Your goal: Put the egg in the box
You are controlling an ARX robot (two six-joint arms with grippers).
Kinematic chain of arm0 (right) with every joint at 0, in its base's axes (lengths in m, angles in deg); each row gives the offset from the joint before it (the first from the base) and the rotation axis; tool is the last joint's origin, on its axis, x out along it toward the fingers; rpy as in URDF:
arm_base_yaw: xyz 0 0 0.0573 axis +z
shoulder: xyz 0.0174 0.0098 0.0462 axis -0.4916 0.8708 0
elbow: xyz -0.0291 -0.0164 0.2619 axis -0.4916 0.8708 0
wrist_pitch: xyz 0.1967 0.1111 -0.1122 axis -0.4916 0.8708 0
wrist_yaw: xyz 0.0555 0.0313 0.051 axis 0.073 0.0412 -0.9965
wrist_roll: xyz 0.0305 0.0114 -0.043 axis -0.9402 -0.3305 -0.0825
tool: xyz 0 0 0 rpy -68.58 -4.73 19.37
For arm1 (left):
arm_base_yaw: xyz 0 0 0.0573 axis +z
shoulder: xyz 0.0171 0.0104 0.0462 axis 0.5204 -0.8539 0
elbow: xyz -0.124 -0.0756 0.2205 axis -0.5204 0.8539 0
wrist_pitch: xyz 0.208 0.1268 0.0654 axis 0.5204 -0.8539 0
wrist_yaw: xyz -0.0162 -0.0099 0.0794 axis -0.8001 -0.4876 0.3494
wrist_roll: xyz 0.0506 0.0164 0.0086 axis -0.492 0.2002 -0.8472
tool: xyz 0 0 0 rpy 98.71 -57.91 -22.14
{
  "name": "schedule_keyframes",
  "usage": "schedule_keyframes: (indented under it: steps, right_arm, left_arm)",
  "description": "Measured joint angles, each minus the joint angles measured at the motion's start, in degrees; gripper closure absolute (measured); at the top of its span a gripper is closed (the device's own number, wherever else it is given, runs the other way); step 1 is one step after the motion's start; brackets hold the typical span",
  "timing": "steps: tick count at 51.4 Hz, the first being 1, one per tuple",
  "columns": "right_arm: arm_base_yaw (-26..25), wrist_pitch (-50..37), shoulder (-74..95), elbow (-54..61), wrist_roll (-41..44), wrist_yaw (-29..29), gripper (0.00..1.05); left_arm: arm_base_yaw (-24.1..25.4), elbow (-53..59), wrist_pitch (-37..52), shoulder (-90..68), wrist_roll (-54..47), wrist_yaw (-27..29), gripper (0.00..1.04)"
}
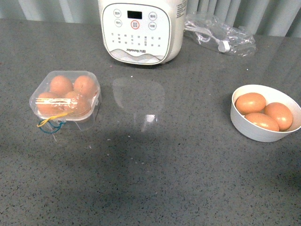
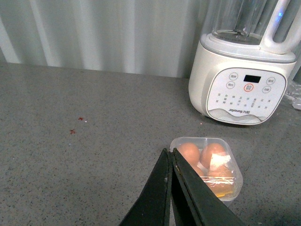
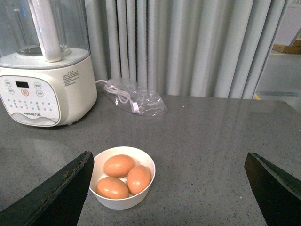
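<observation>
Grey speckled stone runs right across this worktop, matte with a soft sheen, and pleated pale curtains close off the back of the scene.

Starting nearest the left claw: its two dark fingers are pressed flat together, holding nothing, and their tips hang just short of the box. That case is thin clear plastic, square with rounded corners, and all four round slots look filled with smooth orange-brown eggs. The lid appears to be down over them, catching glare, with a yellow and a blue elastic band trailing from the near edge, so I judge the packing done, or close to it.

Over to the right claw: its fingers are spread wide with nothing between them, and the white bowl sits directly ahead in the gap. It is round, glossy, probably ceramic or plastic, and cradles three more eggs so they cannot roll. Any egg still to move would come from here, well apart from the box.

Farther beyond both claws stands a cream blender with a printed control panel and a clear jug, and beside it a crinkled clear bag holding a white cable.
</observation>
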Motion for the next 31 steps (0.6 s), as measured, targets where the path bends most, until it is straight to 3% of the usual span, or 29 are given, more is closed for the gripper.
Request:
schedule_keyframes:
  steps: [13,31]
  right_arm:
    - [0.00,0.00,0.00,0.00,0.00,0.02,0.07]
    - [0.00,0.00,0.00,0.00,0.00,0.02,0.07]
  left_arm:
    - [-0.04,0.07,-11.56,12.94,0.00,0.02,1.01]
    - [-0.04,0.11,-20.35,22.21,0.00,0.00,1.01]
